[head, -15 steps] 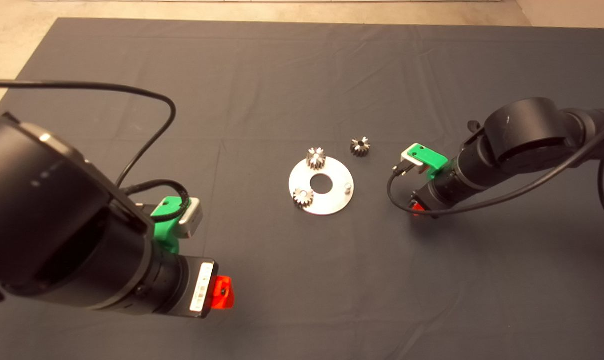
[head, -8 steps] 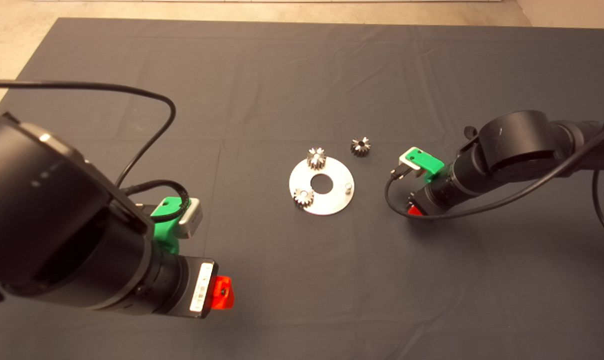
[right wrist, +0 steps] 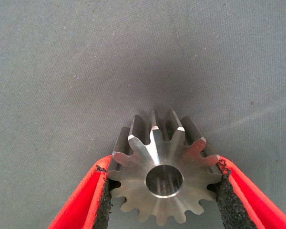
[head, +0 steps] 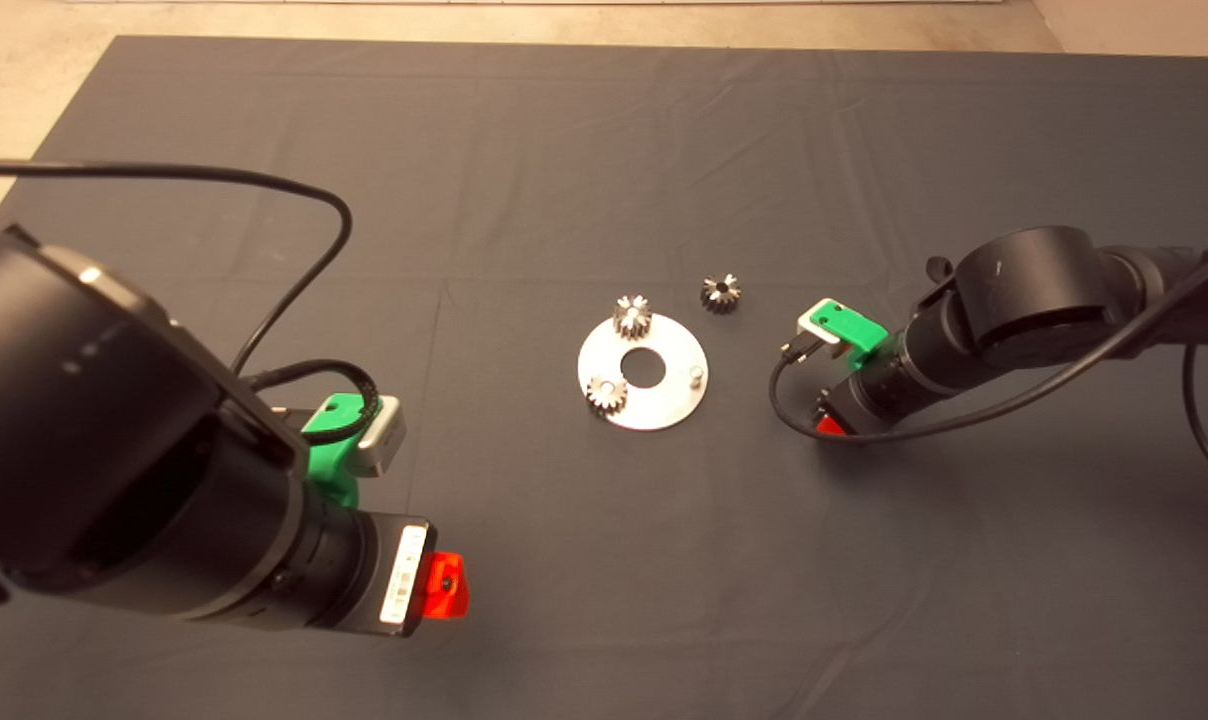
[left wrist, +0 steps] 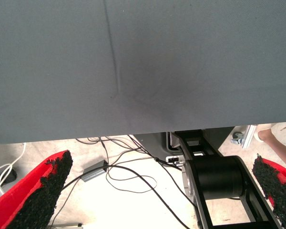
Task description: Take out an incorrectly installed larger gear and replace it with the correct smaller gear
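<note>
Dark mat [head: 604, 150] is spread across the table, with the left gripper [head: 442, 585] parked at the near left, its pads [left wrist: 45, 195] spread wide with nothing between them. Right of centre, the right gripper [head: 832, 420] is held low just above the mat, right of the steel disc [head: 664, 400]. Its jaws are closed on the larger gear [right wrist: 166, 179], pads pressed against the teeth on both sides. Two pinions [head: 632, 315] [head: 608, 394] are seated on the disc, beside a bare peg [head: 696, 374]. The smaller gear [head: 721, 292] is left lying on the mat just beyond the disc's far right edge.
</note>
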`<state>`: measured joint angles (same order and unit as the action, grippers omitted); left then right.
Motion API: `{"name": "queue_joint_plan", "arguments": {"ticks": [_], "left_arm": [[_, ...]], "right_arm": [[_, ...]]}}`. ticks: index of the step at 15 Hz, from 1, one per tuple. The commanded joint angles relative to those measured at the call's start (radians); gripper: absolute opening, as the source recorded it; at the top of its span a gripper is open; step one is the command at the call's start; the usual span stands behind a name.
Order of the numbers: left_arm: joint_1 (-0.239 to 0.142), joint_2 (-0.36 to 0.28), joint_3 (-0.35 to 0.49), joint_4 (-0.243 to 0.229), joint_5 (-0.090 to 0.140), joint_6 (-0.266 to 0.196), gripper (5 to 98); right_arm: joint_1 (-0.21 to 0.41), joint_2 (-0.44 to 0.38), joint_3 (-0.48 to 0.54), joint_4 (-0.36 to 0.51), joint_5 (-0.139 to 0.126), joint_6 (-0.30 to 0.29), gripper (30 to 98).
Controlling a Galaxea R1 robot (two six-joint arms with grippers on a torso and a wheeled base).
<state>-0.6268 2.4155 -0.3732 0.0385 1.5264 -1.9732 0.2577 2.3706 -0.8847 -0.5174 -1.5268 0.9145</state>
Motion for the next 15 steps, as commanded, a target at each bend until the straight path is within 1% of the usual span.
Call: {"name": "queue_joint_plan", "arguments": {"ticks": [1,7,9,11,13,15], "left_arm": [[-0.014,0.001,0.015,-0.025,0.132,0.000,98.2],[-0.014,0.001,0.015,-0.025,0.132,0.000,98.2],[-0.014,0.001,0.015,-0.025,0.132,0.000,98.2],[-0.014,0.001,0.015,-0.025,0.132,0.000,98.2],[-0.014,0.001,0.015,-0.025,0.132,0.000,98.2],[-0.014,0.000,0.015,-0.025,0.132,0.000,98.2]], "right_arm": [[0.020,-0.004,0.009,-0.033,0.001,-0.002,49.5],[0.020,-0.004,0.009,-0.033,0.002,0.000,50.4],[0.019,-0.004,0.006,-0.033,0.002,0.000,53.1],[0.019,-0.004,0.010,-0.033,0.002,0.000,53.3],[0.022,-0.004,0.017,-0.030,0.004,0.003,58.3],[0.042,-0.003,0.043,-0.025,0.002,0.003,58.7]]}}
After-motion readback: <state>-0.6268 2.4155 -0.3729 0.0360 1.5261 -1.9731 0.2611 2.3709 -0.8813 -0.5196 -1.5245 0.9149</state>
